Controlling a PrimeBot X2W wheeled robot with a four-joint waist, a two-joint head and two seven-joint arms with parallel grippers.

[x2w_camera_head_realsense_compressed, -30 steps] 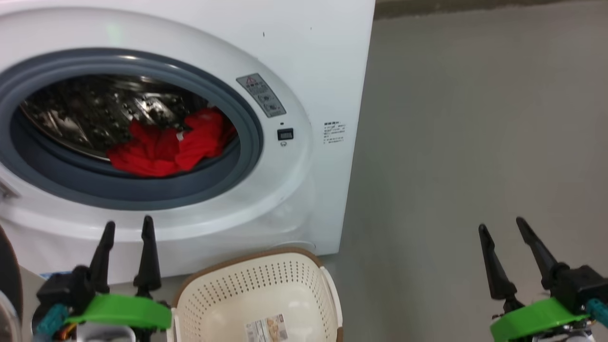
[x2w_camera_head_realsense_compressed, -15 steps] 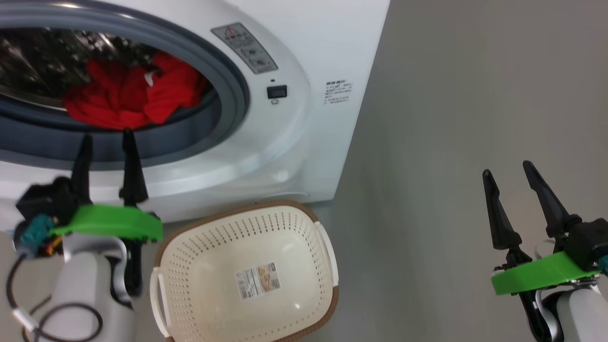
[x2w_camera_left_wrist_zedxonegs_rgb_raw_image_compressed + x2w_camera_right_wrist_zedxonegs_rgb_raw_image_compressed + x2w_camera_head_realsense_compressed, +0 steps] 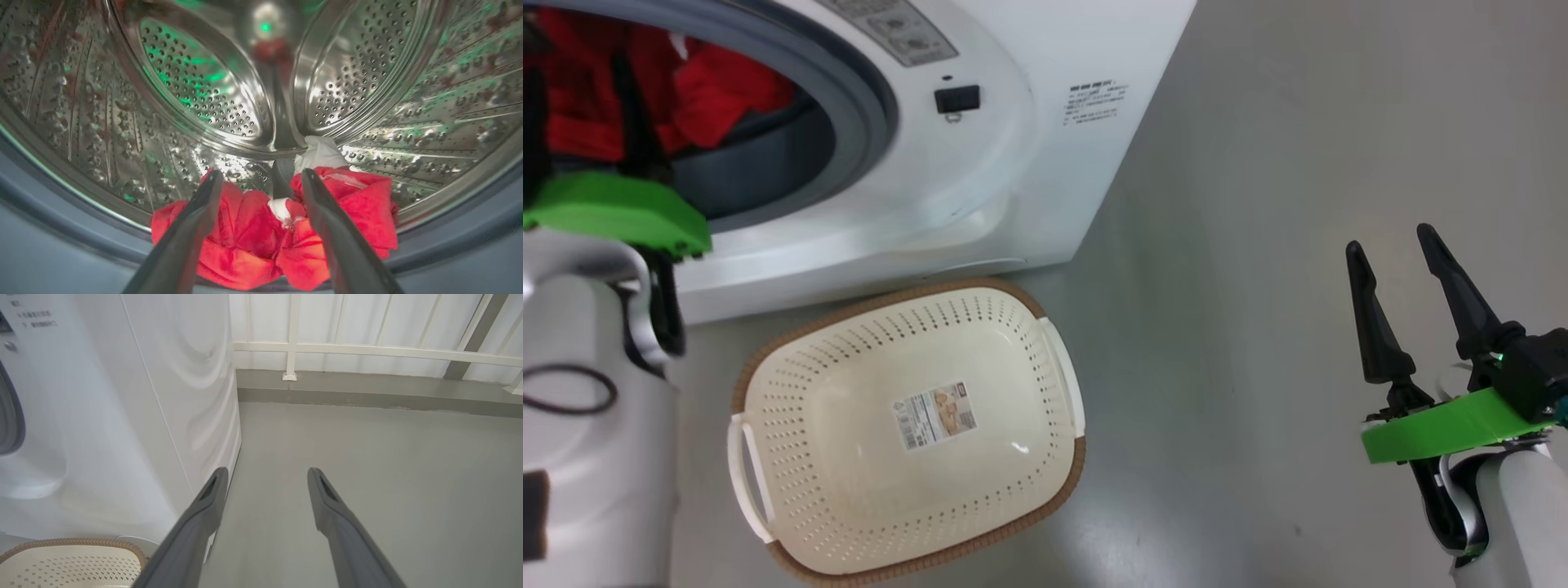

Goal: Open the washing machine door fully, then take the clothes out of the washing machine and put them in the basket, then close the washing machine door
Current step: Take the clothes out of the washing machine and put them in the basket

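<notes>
Left gripper (image 3: pixel 262 173) spread at the mouth of the drum (image 3: pixel 196 81), red clothes (image 3: pixel 245 237) just beyond and below its tips, untouched. Risk: shallow pinch takes one fold (rest left behind), or tips scrape steel. Right gripper (image 3: pixel 1390 237) spread too.

Robot's left gripper (image 3: pixel 261 173) extended forward, fingers spread wide, right gripper (image 3: pixel 1390 238) held out to the side, fingers likewise parted.
</notes>
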